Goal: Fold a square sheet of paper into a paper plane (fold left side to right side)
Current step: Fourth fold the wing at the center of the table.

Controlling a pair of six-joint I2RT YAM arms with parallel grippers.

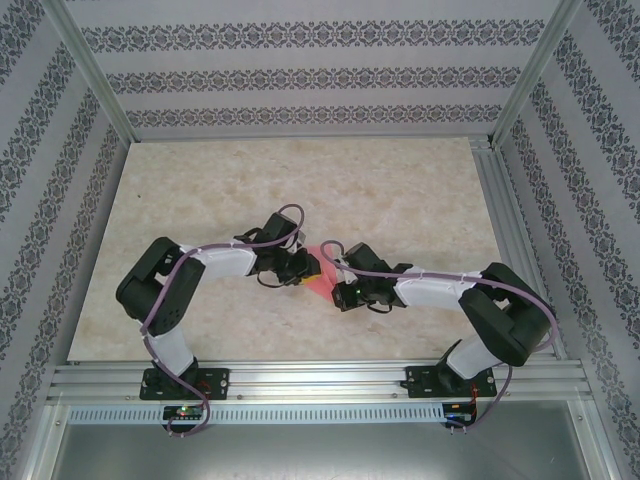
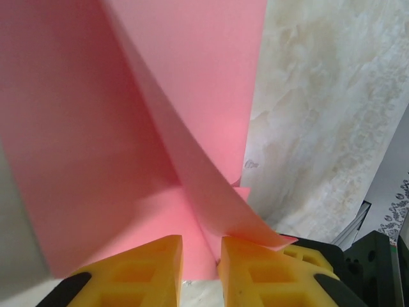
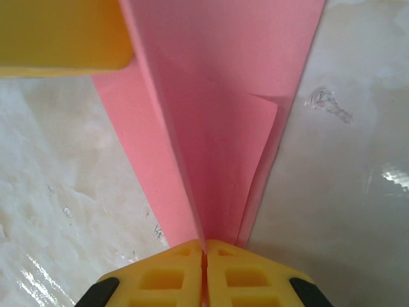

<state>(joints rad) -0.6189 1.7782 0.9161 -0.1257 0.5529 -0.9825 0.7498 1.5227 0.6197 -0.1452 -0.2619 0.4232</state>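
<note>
Right gripper [image 3: 204, 248] jaws clenched on paper plane [image 3: 217, 96]; left gripper [image 2: 201, 249] jaws slightly parted astride it.

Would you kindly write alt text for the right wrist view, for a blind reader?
The right tool, yellow-fingered, is shut on the near end of a folded pink sheet of paper with a raised crease. Beneath is a pale marbled table; another yellow finger shows top left.

It was a robot test cell in a lab: a marble-patterned counter [image 1: 400, 180] boxed in by aluminium posts [image 1: 90, 70] and damask-patterned panels [image 1: 300, 80], with the left arm base [image 1: 183, 383] and right arm base [image 1: 450, 381] bolted to a slotted rail [image 1: 320, 378] along the near edge.
</note>
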